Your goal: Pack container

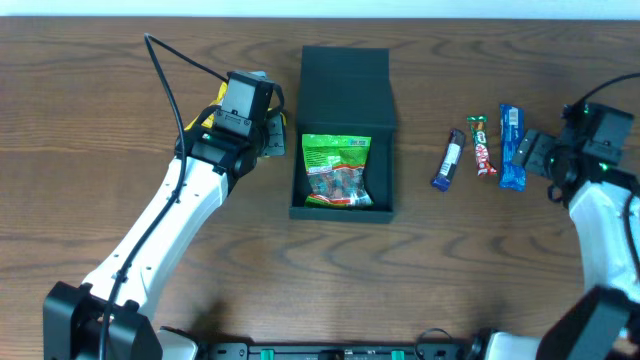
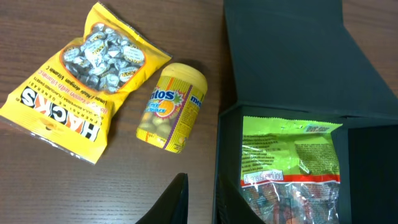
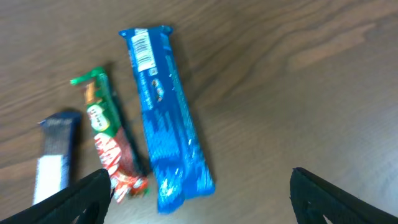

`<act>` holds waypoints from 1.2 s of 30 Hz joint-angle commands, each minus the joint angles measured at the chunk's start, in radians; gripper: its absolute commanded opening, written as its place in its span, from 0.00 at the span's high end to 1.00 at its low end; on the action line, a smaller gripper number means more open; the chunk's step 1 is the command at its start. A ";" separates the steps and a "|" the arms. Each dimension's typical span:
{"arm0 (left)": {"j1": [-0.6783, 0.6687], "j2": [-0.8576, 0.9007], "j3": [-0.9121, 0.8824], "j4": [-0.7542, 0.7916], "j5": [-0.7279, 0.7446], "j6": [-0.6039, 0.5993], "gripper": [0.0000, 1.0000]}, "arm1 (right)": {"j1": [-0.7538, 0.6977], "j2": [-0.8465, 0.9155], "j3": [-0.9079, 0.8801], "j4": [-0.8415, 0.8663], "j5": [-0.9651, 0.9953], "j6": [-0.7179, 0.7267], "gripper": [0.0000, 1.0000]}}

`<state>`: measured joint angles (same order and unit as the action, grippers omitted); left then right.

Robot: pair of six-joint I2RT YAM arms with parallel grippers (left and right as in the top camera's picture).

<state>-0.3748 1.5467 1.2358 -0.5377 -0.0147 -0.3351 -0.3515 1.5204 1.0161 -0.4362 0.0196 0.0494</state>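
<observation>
Packing was midway: the container, lid open at mid-bench, held one green packet. Three bars lay at its 3 o'clock. The right hand, spread wide, hovered over the blue bar and probably had to descend and pinch it. At 9 o'clock lay one yellow bag and one yellow tub, near the left hand, which was nearly shut.
</observation>
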 commanded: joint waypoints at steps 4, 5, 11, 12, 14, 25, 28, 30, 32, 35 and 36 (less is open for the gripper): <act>0.002 0.005 0.010 0.000 -0.010 0.018 0.81 | -0.004 0.193 0.018 0.161 0.006 -0.062 0.08; 0.002 0.005 0.010 -0.001 -0.010 0.018 0.80 | -0.004 0.212 0.018 0.187 -0.011 -0.069 0.08; 0.002 0.005 0.010 -0.001 -0.010 0.018 0.75 | 0.001 0.340 0.018 0.298 -0.060 -0.080 0.14; 0.002 0.006 0.010 0.000 -0.010 0.018 0.74 | 0.002 0.356 0.018 0.306 -0.072 -0.082 0.16; 0.002 0.005 0.010 0.000 -0.010 0.018 0.74 | 0.002 0.383 0.018 0.319 -0.077 -0.081 0.17; 0.002 0.005 0.010 -0.001 -0.010 0.018 0.72 | 0.007 0.404 0.018 0.321 -0.077 -0.107 0.52; 0.002 0.005 0.010 0.000 -0.010 0.018 0.72 | 0.007 0.403 0.019 0.308 -0.079 -0.106 0.60; 0.002 0.005 0.010 -0.001 -0.010 0.018 0.72 | 0.007 0.397 0.040 0.269 -0.084 -0.101 0.66; 0.002 0.005 0.010 -0.001 -0.010 0.018 0.72 | 0.007 0.378 0.093 0.192 -0.084 -0.087 0.70; 0.002 0.006 0.010 -0.001 -0.010 0.017 0.72 | 0.008 0.314 0.225 0.035 -0.108 -0.087 0.82; 0.002 0.005 0.010 -0.002 -0.010 0.018 0.72 | 0.012 0.285 0.276 -0.024 -0.121 -0.087 0.87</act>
<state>-0.3748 1.5475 1.2358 -0.5388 -0.0143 -0.3347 -0.3508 1.8984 1.1831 -0.4175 -0.0654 -0.0509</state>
